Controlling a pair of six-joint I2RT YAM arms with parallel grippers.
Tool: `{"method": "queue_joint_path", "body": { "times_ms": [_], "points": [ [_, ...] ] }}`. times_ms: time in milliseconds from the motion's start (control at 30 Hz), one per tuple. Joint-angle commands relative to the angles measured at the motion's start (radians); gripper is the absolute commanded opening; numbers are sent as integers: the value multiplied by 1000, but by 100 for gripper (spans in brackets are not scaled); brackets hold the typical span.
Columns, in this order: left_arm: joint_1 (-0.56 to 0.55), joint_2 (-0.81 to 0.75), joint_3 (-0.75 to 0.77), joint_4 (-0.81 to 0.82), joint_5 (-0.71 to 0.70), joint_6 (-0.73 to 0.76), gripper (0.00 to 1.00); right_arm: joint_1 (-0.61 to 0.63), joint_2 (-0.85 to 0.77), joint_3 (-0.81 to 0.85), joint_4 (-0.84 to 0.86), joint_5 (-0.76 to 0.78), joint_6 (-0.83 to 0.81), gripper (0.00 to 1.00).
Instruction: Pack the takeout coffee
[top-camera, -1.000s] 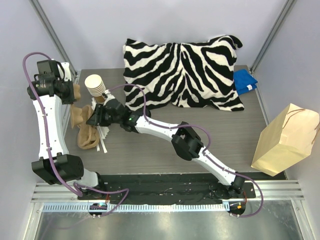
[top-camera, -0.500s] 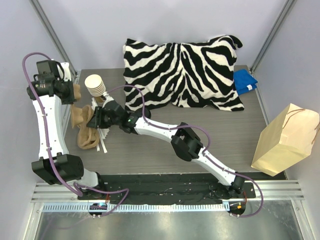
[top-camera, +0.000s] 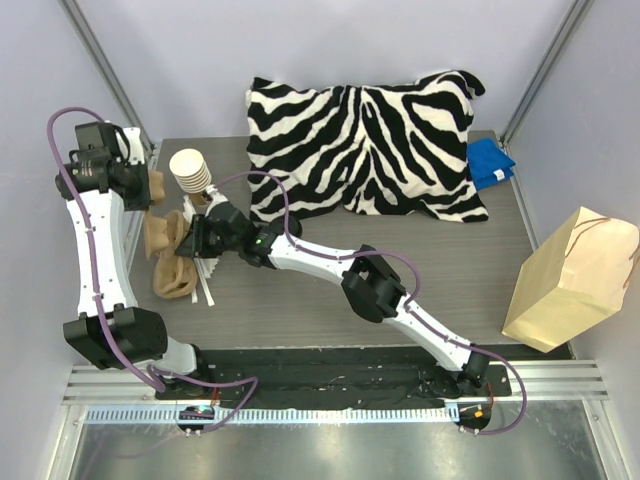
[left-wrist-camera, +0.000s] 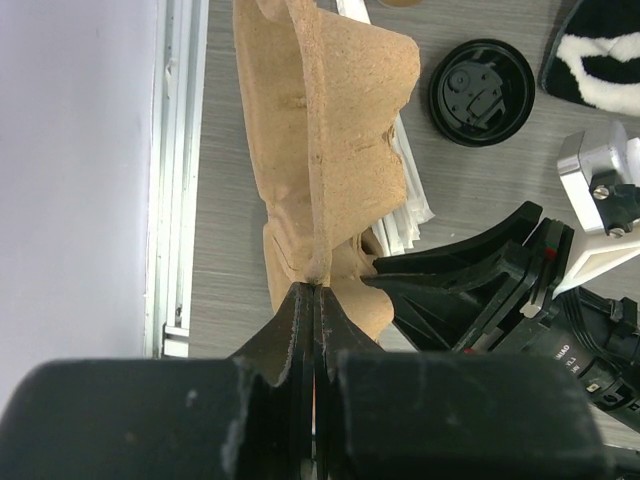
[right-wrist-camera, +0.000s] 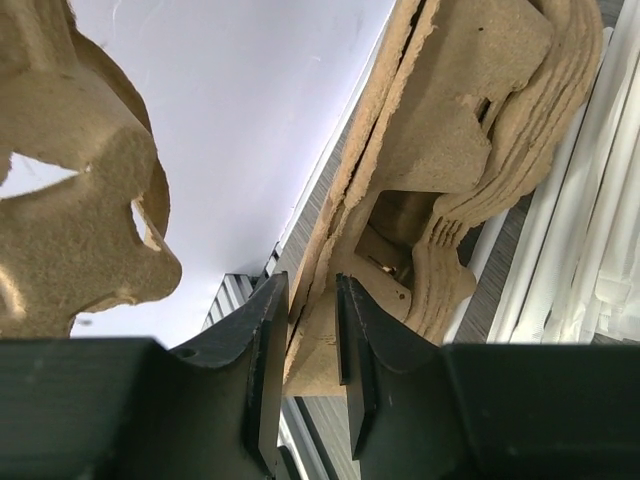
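Note:
The takeout coffee is out of view. My left gripper (top-camera: 150, 186) (left-wrist-camera: 317, 290) is shut on the rim of a brown pulp cup carrier (left-wrist-camera: 340, 130), holding it up at the table's left edge. My right gripper (top-camera: 186, 243) (right-wrist-camera: 310, 320) reaches in from the right, its jaws pressed on either side of the edge of the carrier stack (right-wrist-camera: 450, 150) (top-camera: 175, 275) below. The lifted carrier (right-wrist-camera: 80, 200) hangs apart from that stack, to its left in the right wrist view.
A stack of unlidded white-rimmed cups (top-camera: 190, 170) stands just behind the carriers. A loose black lid (left-wrist-camera: 481, 92) and white wrapped straws (top-camera: 207, 278) lie beside them. The zebra pillow (top-camera: 365, 150) and blue cloth (top-camera: 490, 162) are at the back. The paper bag (top-camera: 570, 280) stands far right.
My right gripper has barely moved, but its jaws have narrowed onto the edge of the carrier stack. The left gripper keeps its hold on the lifted carrier.

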Motion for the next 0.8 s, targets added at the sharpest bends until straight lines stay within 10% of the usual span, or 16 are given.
{"method": "queue_joint_path", "body": {
  "times_ms": [0, 200, 767],
  "points": [
    [7, -27, -6, 18, 15, -6, 0, 5, -1, 11, -13, 25, -28, 32],
    [9, -21, 0, 15, 14, -5, 0, 2, -1, 17, 17, -3, -29, 1],
    [9, -12, 9, 15, 9, -2, 0, -24, -9, -29, 295, -129, 149, 1]
  ]
}}
